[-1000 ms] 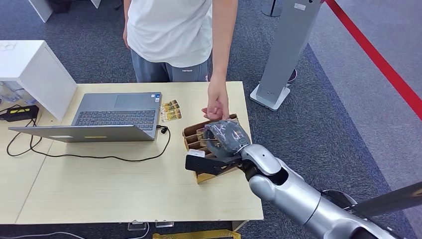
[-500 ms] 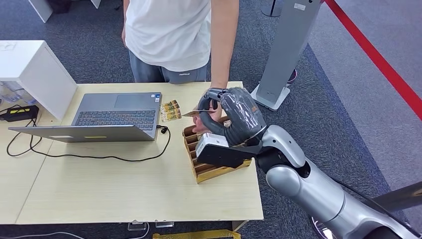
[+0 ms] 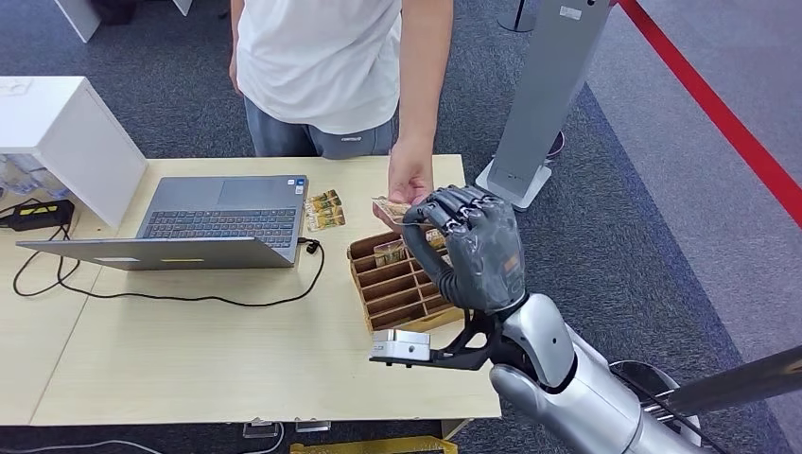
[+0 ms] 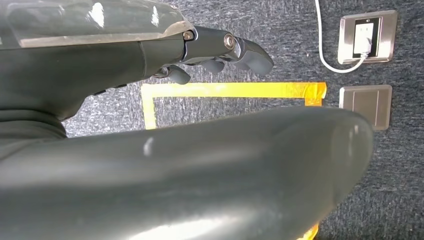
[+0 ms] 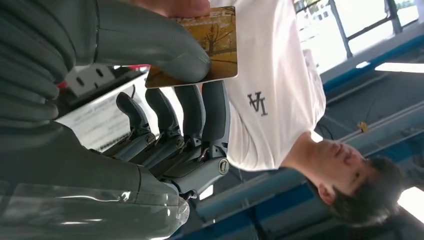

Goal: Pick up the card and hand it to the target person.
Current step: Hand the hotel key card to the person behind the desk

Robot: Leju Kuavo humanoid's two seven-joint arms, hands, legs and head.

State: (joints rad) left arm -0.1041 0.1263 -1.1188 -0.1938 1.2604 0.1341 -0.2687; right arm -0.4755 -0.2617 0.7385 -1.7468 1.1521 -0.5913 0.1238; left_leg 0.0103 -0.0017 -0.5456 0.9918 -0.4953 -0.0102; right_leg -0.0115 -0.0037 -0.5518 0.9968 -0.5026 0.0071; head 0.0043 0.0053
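My right hand is raised above the wooden card holder and pinches a card with a brown tree picture between thumb and fingers. In the right wrist view the thumb lies across the card, and a person's fingertip touches its edge. The person in a white T-shirt stands behind the table, and their hand reaches down onto the far end of the card. My left hand hangs over the floor, holding nothing, fingers loosely apart.
An open grey laptop with a black cable sits at the table's left. Two loose cards lie beside it. A white box stands at the far left, and a grey stand on the floor at the right.
My right hand lifted out of the card holder with the card and turned palm toward the person. The person's hand moved from the holder's edge onto the card.
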